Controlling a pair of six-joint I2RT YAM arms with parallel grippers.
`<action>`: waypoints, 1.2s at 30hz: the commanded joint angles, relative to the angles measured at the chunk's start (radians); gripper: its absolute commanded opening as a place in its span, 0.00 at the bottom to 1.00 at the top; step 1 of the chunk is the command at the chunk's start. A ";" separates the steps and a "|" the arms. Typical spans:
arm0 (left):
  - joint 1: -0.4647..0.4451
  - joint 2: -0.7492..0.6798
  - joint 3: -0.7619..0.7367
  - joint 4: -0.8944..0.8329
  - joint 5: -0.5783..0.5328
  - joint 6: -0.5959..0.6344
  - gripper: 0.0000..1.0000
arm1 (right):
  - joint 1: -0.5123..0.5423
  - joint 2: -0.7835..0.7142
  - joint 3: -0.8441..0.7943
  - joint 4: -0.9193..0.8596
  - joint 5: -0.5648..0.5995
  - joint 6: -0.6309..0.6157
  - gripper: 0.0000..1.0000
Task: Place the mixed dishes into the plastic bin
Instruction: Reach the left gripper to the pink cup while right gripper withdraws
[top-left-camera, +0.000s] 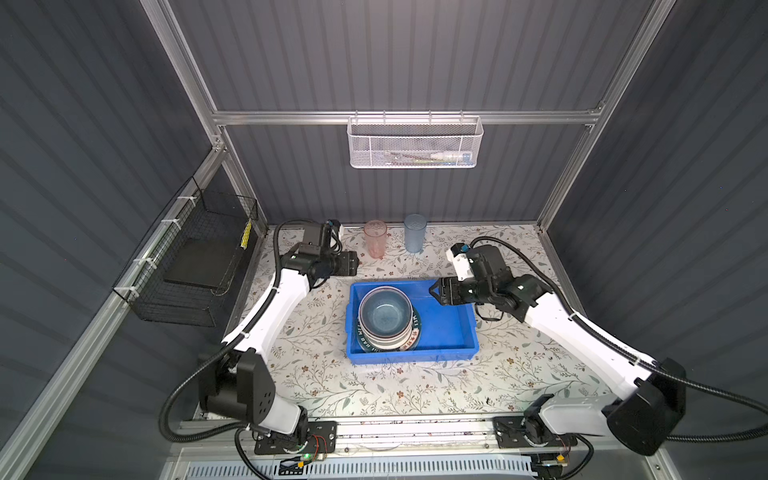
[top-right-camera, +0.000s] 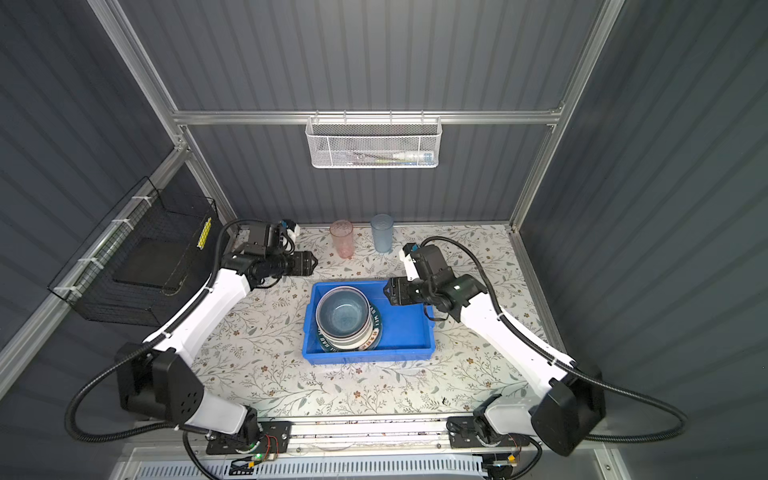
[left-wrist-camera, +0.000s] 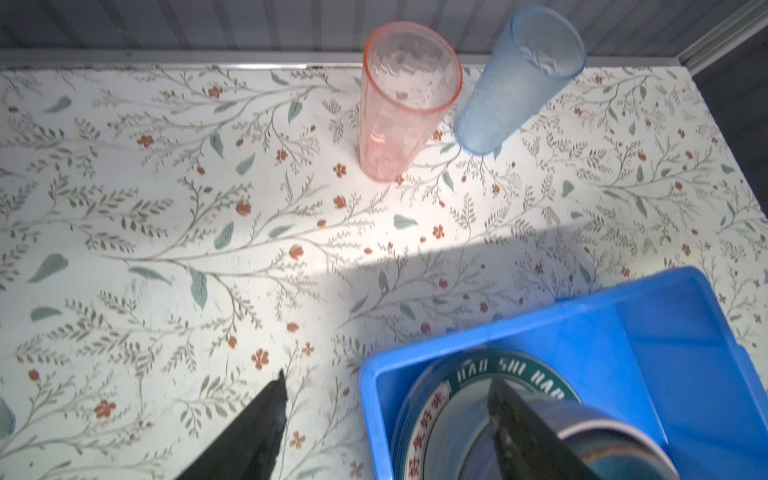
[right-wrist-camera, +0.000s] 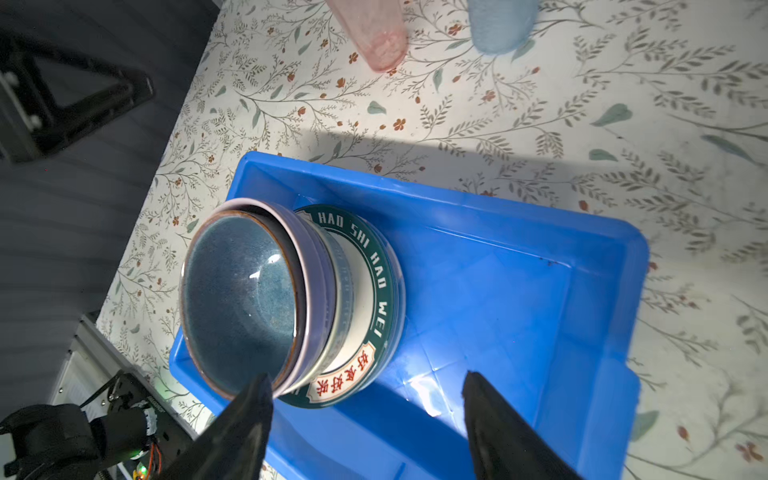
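The blue plastic bin (top-left-camera: 449, 332) sits mid-table. In its left half is a stack: a dark-blue bowl (right-wrist-camera: 241, 291) nested in a lilac bowl (right-wrist-camera: 320, 270), on a green lettered plate (right-wrist-camera: 382, 282). Upright at the back stand a pink tumbler (top-left-camera: 375, 239) and a blue tumbler (top-left-camera: 414, 232). My left gripper (top-left-camera: 355, 262) hovers open beyond the bin's back left corner, near the pink tumbler (left-wrist-camera: 399, 108), holding nothing. My right gripper (top-left-camera: 434, 291) is open over the bin's back right part, empty, its fingers (right-wrist-camera: 490, 415) above the bare floor.
A white mesh basket (top-left-camera: 414, 143) hangs on the back wall. A black wire basket (top-left-camera: 195, 257) hangs on the left wall beside the left arm. The floral table cover (top-left-camera: 374, 390) runs to grey walls on three sides.
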 joint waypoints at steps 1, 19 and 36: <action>0.006 0.105 0.144 -0.037 -0.023 -0.015 0.80 | -0.014 -0.094 -0.096 0.036 -0.004 -0.014 0.83; 0.006 0.706 0.847 -0.236 0.095 -0.040 0.71 | -0.052 -0.399 -0.367 0.028 0.011 0.056 0.91; 0.006 0.802 0.854 -0.204 0.008 -0.040 0.64 | -0.057 -0.457 -0.417 0.009 0.029 0.062 0.92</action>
